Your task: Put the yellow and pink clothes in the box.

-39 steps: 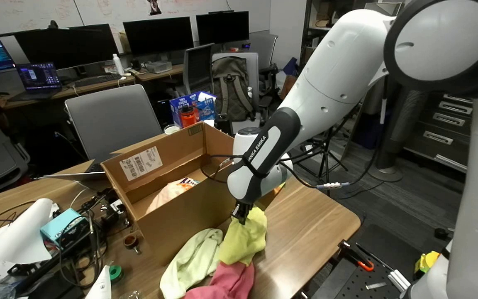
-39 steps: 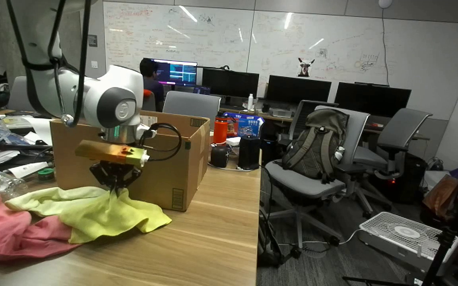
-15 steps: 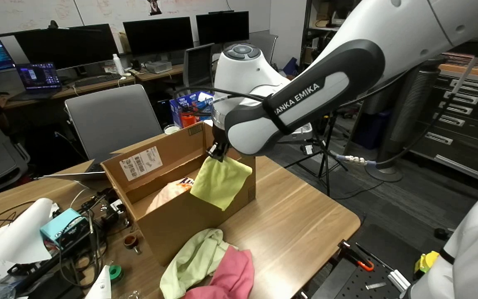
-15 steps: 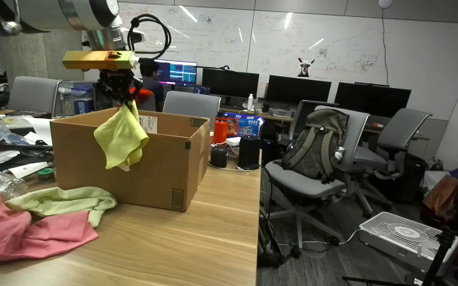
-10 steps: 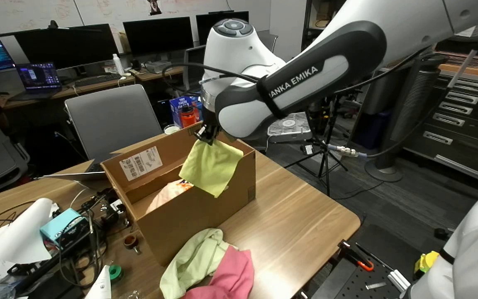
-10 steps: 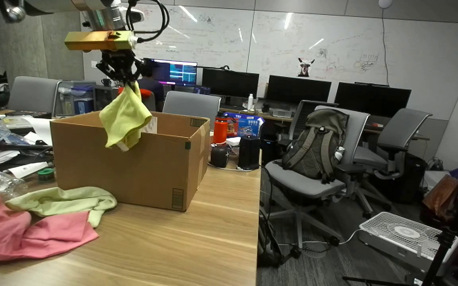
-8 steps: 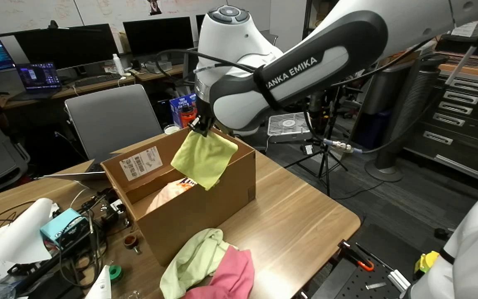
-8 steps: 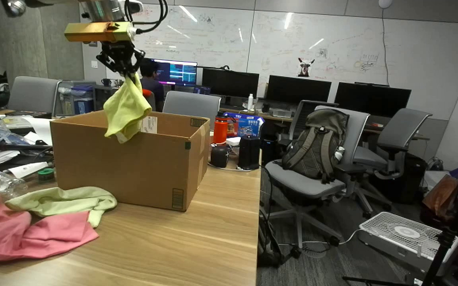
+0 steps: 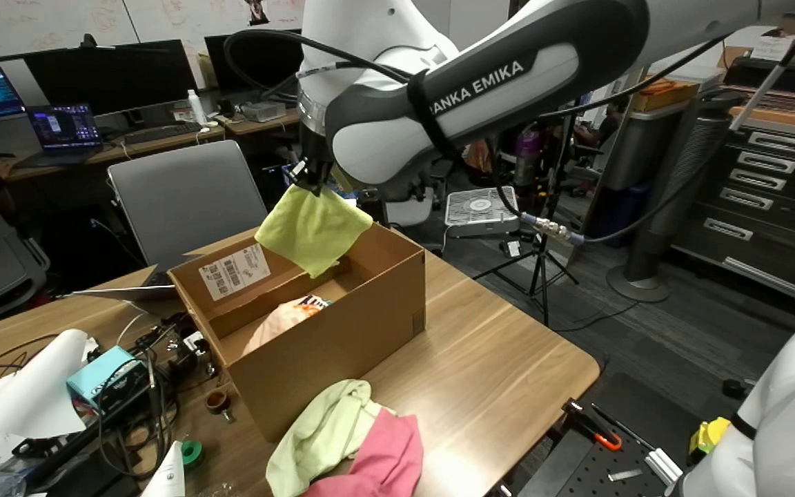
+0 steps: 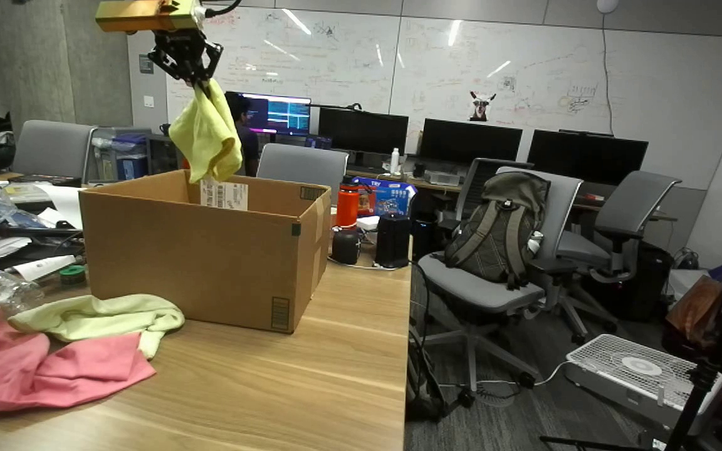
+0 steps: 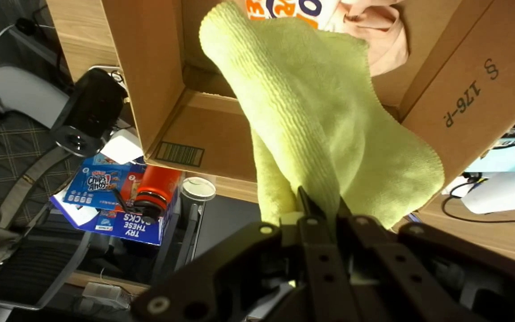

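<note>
In an exterior view, the black mechanical hand [image 9: 312, 187] is clamped closed on a gathered part of the bright lemon-yellow fabric cloth [image 9: 315, 231], which hangs over the large, open-topped brown cardboard box [image 9: 332, 348], where a peach-coloured piece with printed lettering [image 9: 286, 323] lies. In an exterior view, the crumpled rose-pink fabric cloth [image 10: 66, 374] lies outside the box on the brown wood-grain bench [image 10: 273, 394], touching a pale lime-green fabric cloth [image 10: 101, 315]. In the wrist view, the yellow cloth droops in loose folds from the hand, hiding part of the box's interior.
</note>
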`<state>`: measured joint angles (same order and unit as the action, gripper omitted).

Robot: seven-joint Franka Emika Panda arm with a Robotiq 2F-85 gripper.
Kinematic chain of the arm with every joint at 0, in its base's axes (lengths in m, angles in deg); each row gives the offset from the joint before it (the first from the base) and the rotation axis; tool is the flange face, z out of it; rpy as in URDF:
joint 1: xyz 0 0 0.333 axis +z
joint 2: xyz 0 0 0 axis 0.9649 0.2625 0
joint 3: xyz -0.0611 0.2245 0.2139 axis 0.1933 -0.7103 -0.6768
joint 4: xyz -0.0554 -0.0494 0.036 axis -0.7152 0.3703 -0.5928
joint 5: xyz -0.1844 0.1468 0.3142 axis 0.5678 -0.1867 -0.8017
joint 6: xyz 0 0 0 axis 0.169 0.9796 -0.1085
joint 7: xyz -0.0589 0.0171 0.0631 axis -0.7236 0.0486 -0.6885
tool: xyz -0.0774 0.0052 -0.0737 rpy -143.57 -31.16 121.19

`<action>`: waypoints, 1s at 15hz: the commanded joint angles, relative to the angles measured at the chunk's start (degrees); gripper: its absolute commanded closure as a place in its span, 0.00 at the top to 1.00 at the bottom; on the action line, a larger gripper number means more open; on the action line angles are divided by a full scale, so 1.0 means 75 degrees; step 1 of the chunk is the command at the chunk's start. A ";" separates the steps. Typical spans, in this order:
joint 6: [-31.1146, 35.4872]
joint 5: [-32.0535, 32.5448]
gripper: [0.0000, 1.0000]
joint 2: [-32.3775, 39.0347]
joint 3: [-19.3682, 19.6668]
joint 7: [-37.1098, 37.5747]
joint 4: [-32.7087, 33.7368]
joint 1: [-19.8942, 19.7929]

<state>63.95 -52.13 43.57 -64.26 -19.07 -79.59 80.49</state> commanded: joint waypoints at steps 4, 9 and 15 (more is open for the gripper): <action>-0.0251 0.0113 0.33 0.0207 -0.0002 0.0185 0.0382 0.0103; -0.0371 0.0118 0.69 0.0338 0.0014 0.0190 0.0375 0.0163; -0.0454 0.0107 1.00 0.0357 0.0044 0.0168 0.0277 0.0209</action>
<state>61.94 -52.13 46.07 -64.29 -18.89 -78.82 81.32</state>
